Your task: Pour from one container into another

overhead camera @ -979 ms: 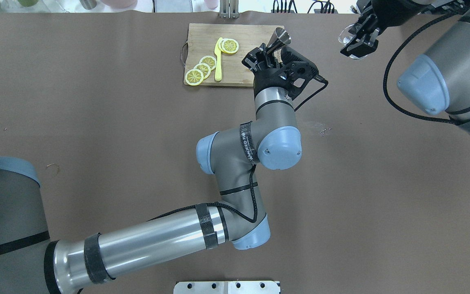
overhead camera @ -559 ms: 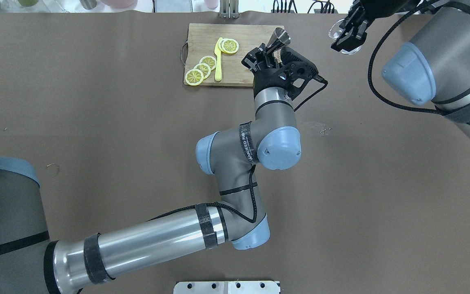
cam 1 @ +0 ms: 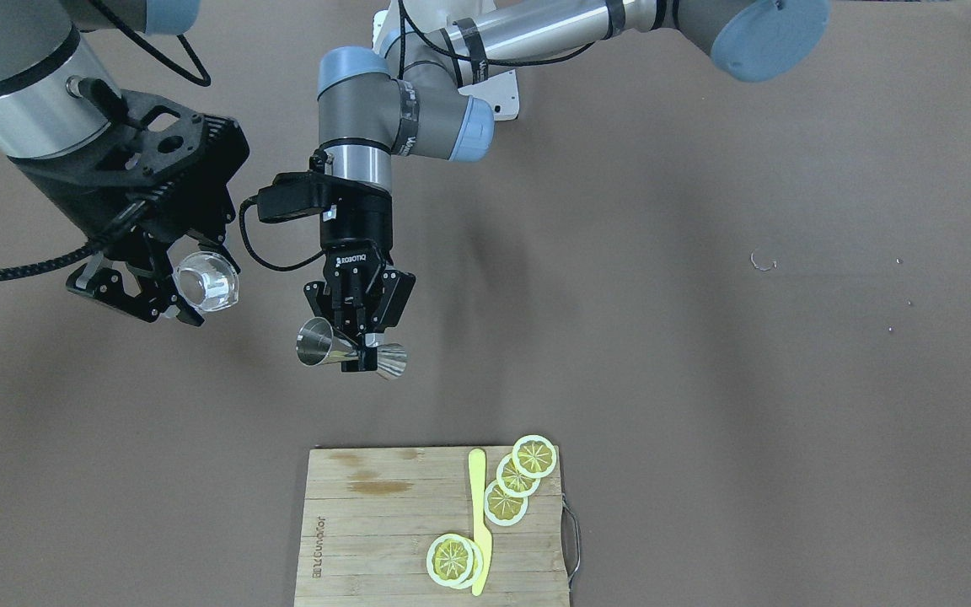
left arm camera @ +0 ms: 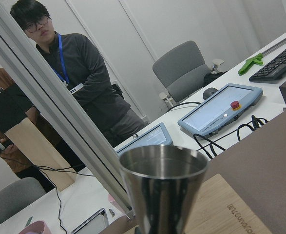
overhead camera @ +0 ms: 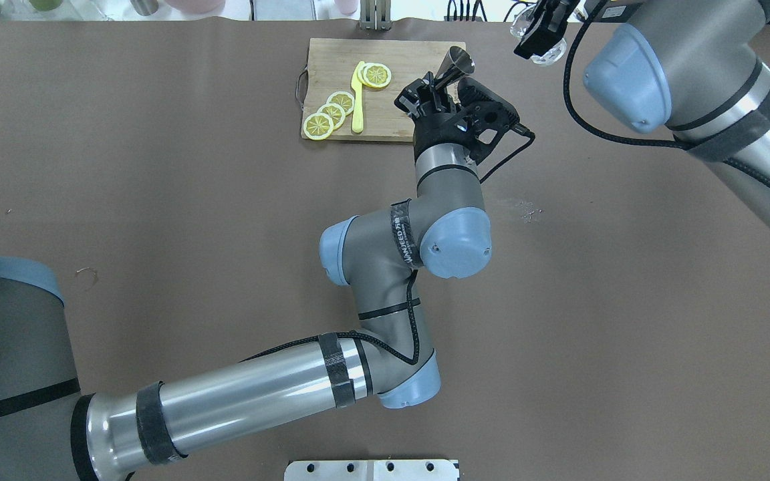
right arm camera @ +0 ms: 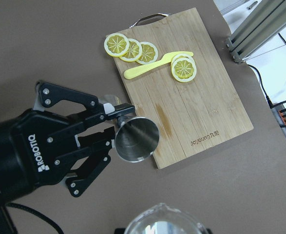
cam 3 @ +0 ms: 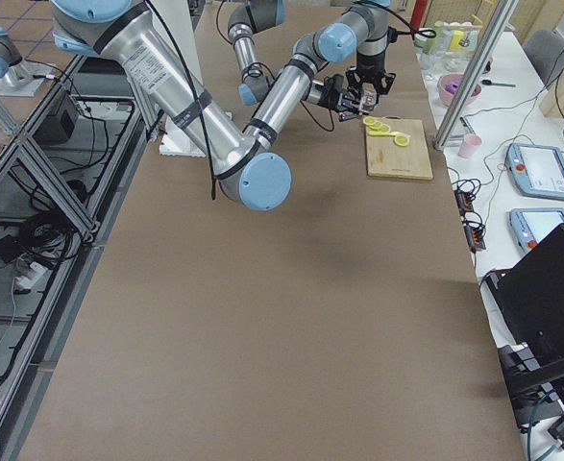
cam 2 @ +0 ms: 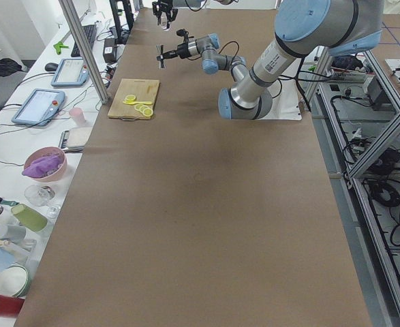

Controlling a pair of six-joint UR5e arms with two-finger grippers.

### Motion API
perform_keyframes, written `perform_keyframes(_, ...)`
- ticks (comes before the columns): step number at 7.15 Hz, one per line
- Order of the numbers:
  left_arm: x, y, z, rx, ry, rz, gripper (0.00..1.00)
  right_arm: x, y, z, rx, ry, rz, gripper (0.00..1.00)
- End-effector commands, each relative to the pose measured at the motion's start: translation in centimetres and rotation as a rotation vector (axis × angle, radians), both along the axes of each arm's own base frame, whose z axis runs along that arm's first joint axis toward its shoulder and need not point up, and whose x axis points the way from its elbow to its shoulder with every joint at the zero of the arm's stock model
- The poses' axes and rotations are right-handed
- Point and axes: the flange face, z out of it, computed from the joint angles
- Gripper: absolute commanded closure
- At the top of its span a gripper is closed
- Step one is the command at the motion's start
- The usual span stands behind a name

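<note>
Aloft, left pincer (cam 1: 359, 344) clamps the jigger (cam 1: 317, 352), right pincer (cam 1: 186, 297) the tumbler (cam 1: 210, 284).

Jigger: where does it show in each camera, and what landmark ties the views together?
Front-facing: jigger left of centre, lying sideways.
Overhead: top, right of centre.
Left side: top left, tiny.
Right side: too small to pick out.
Left wrist: bottom centre, close up.
Right wrist: centre, mouth toward camera.
Shared landmark: cutting board.
</note>
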Motion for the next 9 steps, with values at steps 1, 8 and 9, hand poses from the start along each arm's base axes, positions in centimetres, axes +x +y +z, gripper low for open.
perform_keyframes(1,0.0,0.0,0.0,0.001,-0.001,-0.001,1.00,-0.7,-1.5,-1.1,-0.004,0.014,0.009,1.00)
perform_keyframes(8,-0.1,0.2,-0.1,0.006,0.000,-0.011,1.00,-4.0,-1.7,-1.1,-0.016,0.092,-0.010,1.00)
perform_keyframes(9,0.0,0.2,0.0,0.005,-0.001,-0.010,1.00,-4.5,-1.5,-1.1,-0.004,0.101,-0.018,1.00)
